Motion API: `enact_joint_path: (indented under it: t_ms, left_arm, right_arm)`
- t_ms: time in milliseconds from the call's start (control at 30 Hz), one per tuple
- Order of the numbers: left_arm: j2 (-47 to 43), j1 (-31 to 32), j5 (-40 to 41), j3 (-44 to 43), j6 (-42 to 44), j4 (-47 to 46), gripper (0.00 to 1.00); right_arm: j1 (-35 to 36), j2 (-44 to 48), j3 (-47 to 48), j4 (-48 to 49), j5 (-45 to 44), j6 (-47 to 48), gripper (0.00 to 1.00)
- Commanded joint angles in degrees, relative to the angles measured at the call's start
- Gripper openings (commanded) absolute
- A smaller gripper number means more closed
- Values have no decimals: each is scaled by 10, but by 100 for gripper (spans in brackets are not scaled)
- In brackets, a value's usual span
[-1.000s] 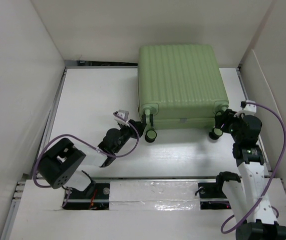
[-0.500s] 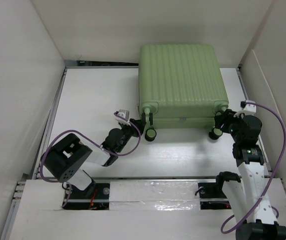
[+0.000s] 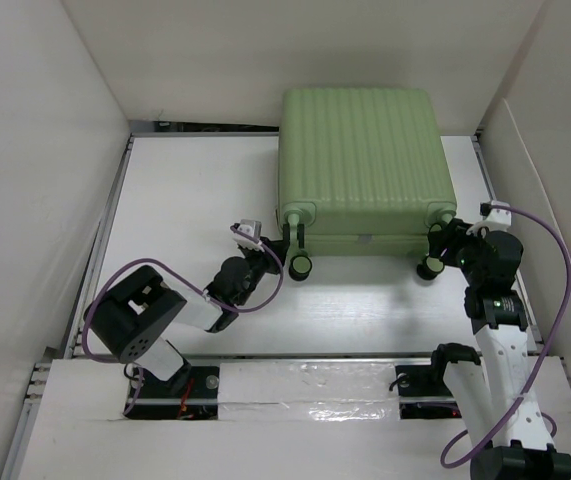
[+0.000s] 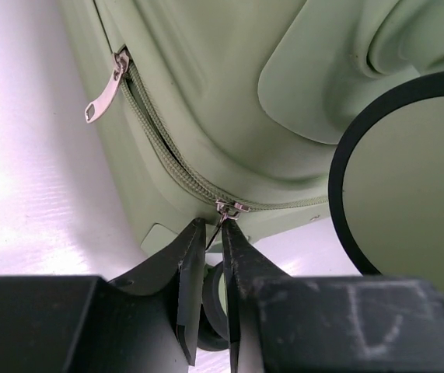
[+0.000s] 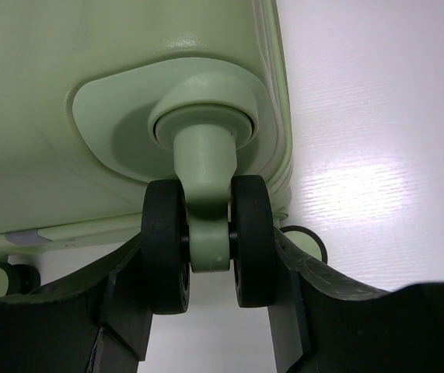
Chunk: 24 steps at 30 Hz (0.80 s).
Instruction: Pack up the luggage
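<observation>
The light green ribbed luggage (image 3: 365, 160) lies flat and closed at the back of the table, wheels toward me; its lining is hidden. My left gripper (image 3: 273, 255) is at its near left corner, shut on a small metal zipper pull (image 4: 227, 211), which shows between the fingertips in the left wrist view (image 4: 214, 233). A second zipper pull (image 4: 103, 93) hangs free farther along the zipper. My right gripper (image 3: 435, 252) is at the near right corner, shut on the black-and-green double wheel (image 5: 210, 233), one finger against each tyre.
White walls enclose the table on the left, back and right. A near left wheel (image 3: 300, 266) sits just right of my left gripper and fills the right of the left wrist view (image 4: 408, 179). Bare white tabletop (image 3: 185, 190) lies left of the luggage.
The luggage has shifted slightly to the right. My left arm has lowered and stretched forward, its gripper staying at the near left corner. The right arm has not moved.
</observation>
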<state>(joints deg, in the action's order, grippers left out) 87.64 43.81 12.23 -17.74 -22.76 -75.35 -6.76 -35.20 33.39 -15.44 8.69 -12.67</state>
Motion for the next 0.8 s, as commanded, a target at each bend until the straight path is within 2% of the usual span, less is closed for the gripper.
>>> enact_joint_path:
  t_ms: [0, 67, 267, 500, 633, 733, 767]
  left_arm:
    - [3, -3, 32, -22, 16, 13, 11]
    - [4, -3, 37, -25, 17, 20, 12]
    - [-4, -3, 80, -29, 12, 22, 0]
    - [-69, -3, 247, -43, 62, 129, 0]
    - [-94, -51, 233, -31, 73, 136, 0]
    - [-112, -44, 193, -19, 71, 118, 0]
    - [-111, -35, 193, -19, 76, 114, 0]
  right_arm:
    - [-4, 28, 37, 83, 14, 1, 0]
    - [-4, 29, 37, 84, 16, 1, 0]
    - [-4, 38, 37, 77, 3, 0, 0]
    - [-4, 49, 44, 47, -61, -2, 0]
    - [-4, 58, 48, 44, -66, -3, 0]
    - [-4, 52, 55, 47, -50, 5, 1]
    - [-4, 49, 61, 44, -33, 9, 13]
